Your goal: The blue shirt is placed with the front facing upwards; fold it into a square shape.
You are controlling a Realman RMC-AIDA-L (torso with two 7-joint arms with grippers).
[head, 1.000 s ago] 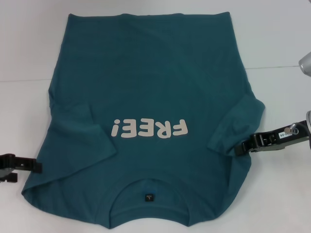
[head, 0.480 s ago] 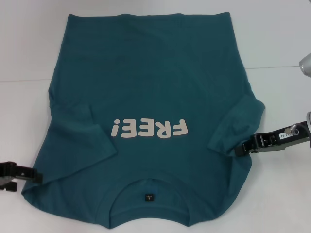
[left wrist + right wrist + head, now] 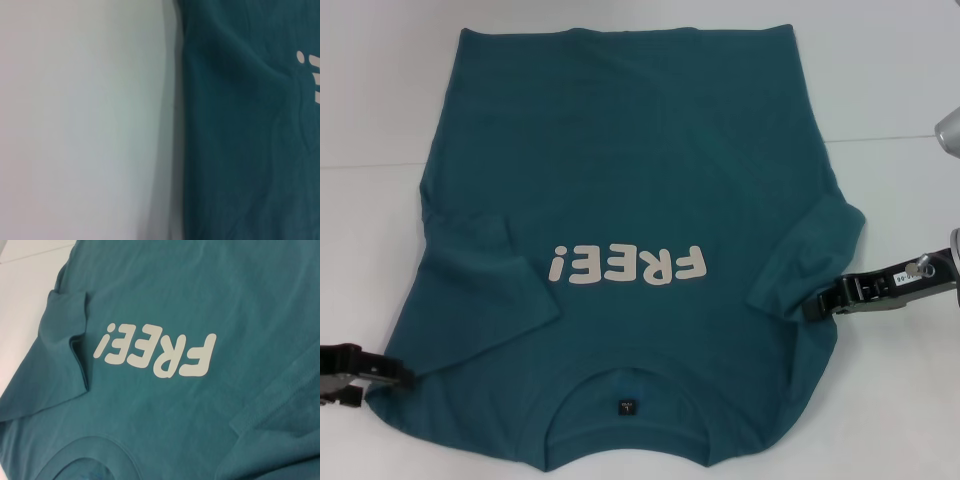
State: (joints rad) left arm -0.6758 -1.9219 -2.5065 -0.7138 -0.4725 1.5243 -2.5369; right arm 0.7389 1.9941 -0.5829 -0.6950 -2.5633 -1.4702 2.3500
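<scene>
Blue shirt (image 3: 620, 180) flat on white tabletop (image 3: 880, 90), lettering up. Left tool (image 3: 395, 376) at shoulder edge, right tool (image 3: 812, 305) at sleeve; left open, right closed, most likely on the sleeve.

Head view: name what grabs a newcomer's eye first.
The blue shirt fills the white table, front up, its cream "FREE!" lettering upside down with the collar toward the robot. The right gripper touches the shirt's right sleeve; the left gripper is at the near left shoulder corner.
</scene>
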